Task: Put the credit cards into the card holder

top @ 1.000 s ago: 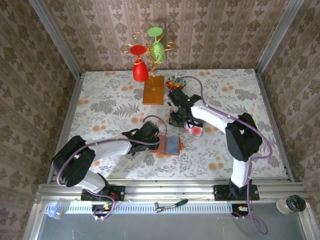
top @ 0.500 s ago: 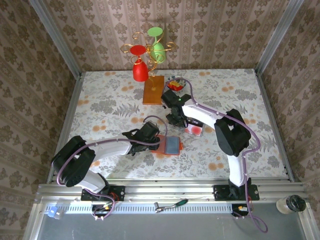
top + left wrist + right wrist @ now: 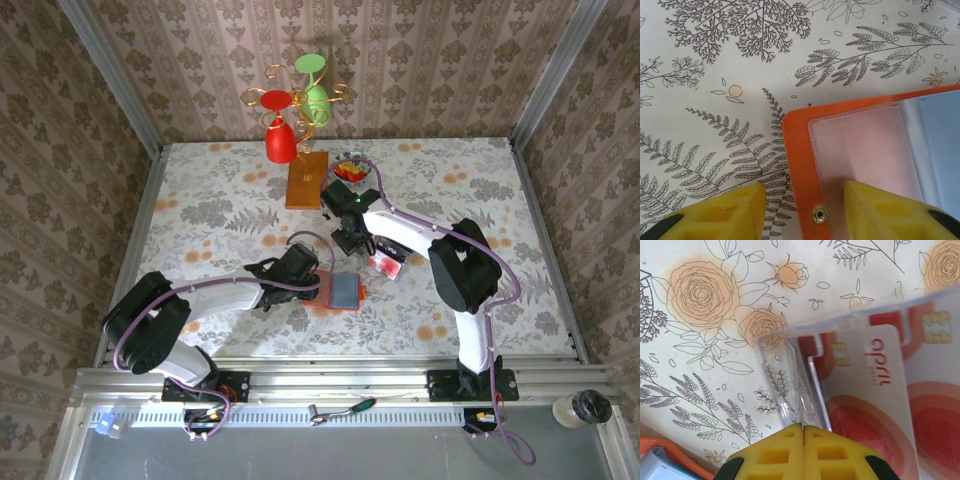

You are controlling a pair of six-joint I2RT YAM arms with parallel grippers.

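The orange card holder (image 3: 343,291) lies open on the flowered cloth, a blue-grey panel on its inside. My left gripper (image 3: 322,287) stands open astride its left edge (image 3: 800,165): one finger (image 3: 725,212) over the cloth, the other (image 3: 880,210) over the clear pocket (image 3: 865,145). Pale credit cards with red blotches (image 3: 865,390) lie in a clear tray (image 3: 387,263). My right gripper (image 3: 803,429) is nearly shut at the tray's left wall (image 3: 777,370). A hair-thin edge, seemingly a card on edge, comes out from between its fingers.
A wooden base (image 3: 306,180) at the back carries a wire stand with a red glass (image 3: 279,140) and a green glass (image 3: 316,100). A small dish of red bits (image 3: 350,168) sits beside it. Metal rails border the table.
The right gripper has moved down a little and closed on the thin edge. The tray has shifted slightly with it. The left arm and the holder have stayed put.
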